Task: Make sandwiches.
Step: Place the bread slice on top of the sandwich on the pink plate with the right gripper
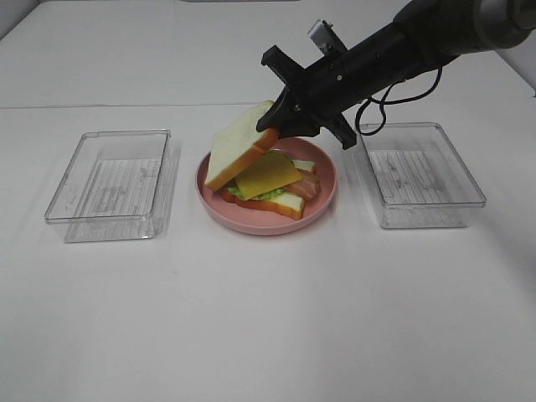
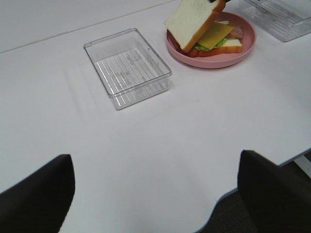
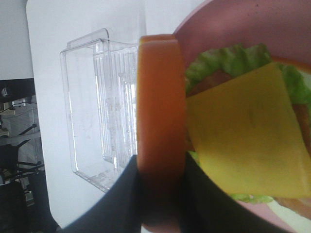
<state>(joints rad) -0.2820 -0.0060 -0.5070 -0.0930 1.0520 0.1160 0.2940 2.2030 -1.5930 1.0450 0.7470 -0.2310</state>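
Writing or brand marks cannot be made out anywhere. White bench [image 1: 268, 318] carries a pink plate [image 1: 322, 201] between two clear trays, the left tray [image 1: 109, 184] and the right tray [image 1: 423, 172]. On the plate lies the open stack: bottom bread [image 1: 280, 203], lettuce [image 1: 260, 194], bacon [image 1: 303, 188] and cheese slice [image 1: 266, 173]. The right end effector [image 1: 280, 117] is clenched on the crust of the top bread slice [image 1: 234, 146], held tilted over the plate's left side. The left end effector [image 2: 155, 194] stands spread wide, grasping nothing, over the near bench edge.
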